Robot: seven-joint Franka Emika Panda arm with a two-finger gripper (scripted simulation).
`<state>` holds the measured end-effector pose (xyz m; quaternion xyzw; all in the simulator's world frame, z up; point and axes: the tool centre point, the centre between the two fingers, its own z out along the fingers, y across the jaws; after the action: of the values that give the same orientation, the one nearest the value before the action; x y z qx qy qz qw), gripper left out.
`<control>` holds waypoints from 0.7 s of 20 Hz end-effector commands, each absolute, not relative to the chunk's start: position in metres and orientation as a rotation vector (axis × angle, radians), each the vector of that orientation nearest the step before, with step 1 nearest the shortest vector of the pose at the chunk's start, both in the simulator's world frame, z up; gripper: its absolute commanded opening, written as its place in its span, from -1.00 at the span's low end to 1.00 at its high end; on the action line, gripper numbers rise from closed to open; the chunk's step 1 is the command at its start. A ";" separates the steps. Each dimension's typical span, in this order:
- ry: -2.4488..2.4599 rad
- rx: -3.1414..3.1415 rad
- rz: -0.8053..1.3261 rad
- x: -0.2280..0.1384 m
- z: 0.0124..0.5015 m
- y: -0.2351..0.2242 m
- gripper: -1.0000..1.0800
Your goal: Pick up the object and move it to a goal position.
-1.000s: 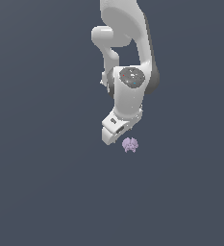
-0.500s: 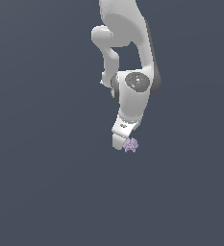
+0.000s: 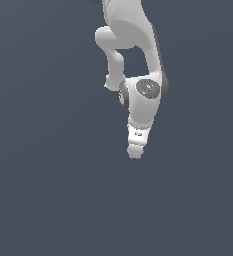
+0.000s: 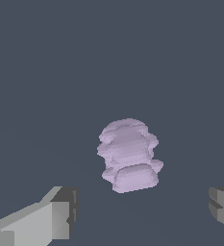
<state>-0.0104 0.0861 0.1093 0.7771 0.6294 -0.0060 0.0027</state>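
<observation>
In the wrist view a pale lilac lumpy object (image 4: 129,154) lies on the dark grey-blue floor, in line with the gap between my two fingertips (image 4: 68,211). The jaws stand wide apart, one on each side of the object, and neither touches it. The gripper (image 4: 144,211) is open. In the exterior view the white gripper (image 3: 134,152) points straight down and covers the object, of which only a faint lilac edge (image 3: 128,149) shows beside the fingers.
The white arm (image 3: 133,55) reaches down from the top of the exterior view. Around it there is only the plain dark grey-blue floor (image 3: 48,190).
The gripper has moved toward the object and come down over it. The object, visible beside the fingers before, is now almost wholly hidden under the hand in the exterior view.
</observation>
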 end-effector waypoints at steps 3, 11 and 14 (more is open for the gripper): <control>2.103 2.330 -0.010 -0.012 0.104 0.093 0.92; 2.222 2.221 -0.001 -0.014 0.100 0.101 0.92; 2.235 2.208 0.000 -0.014 0.099 0.101 0.92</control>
<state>-0.0139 0.1010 0.0997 0.7054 0.7088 -0.0003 0.0000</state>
